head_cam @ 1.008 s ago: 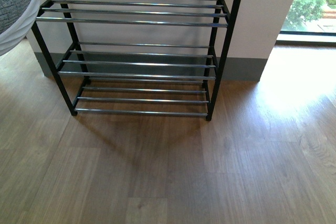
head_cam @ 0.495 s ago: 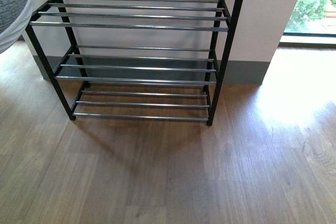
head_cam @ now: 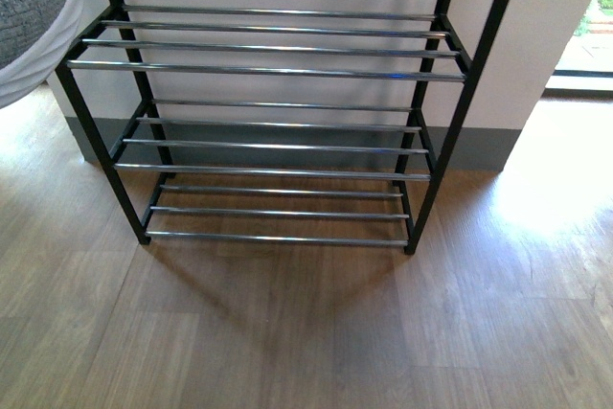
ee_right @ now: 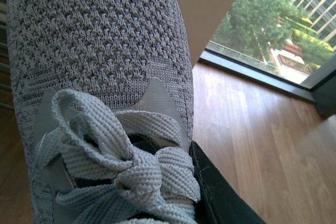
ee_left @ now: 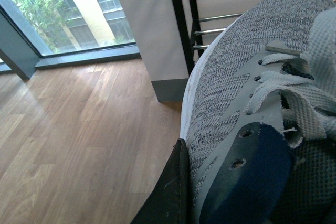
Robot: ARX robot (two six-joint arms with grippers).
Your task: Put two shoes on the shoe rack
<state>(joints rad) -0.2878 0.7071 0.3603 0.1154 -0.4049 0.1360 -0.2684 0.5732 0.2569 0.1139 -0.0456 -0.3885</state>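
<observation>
Shoe rack (head_cam: pixel 259 71): three visible tiers bare (top out of frame).
Left shoe (ee_left: pixel 236 66): aloft just short of the rack, left fingers (ee_left: pixel 170 192) clamped on it.
Right shoe (ee_right: pixel 100 40): aloft too, right fingers (ee_right: pixel 220 192) gripping it.
Progress: both carried; neither placed.

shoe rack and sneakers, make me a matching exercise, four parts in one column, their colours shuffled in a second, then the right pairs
Parts
1. shoe rack frame
2. shoe rack rods
3. sneaker upper
4. sneaker lining

Colours
A. navy
B. grey knit
C. black
D. chrome

Pairs: 1-C, 2-D, 3-B, 4-A
</observation>
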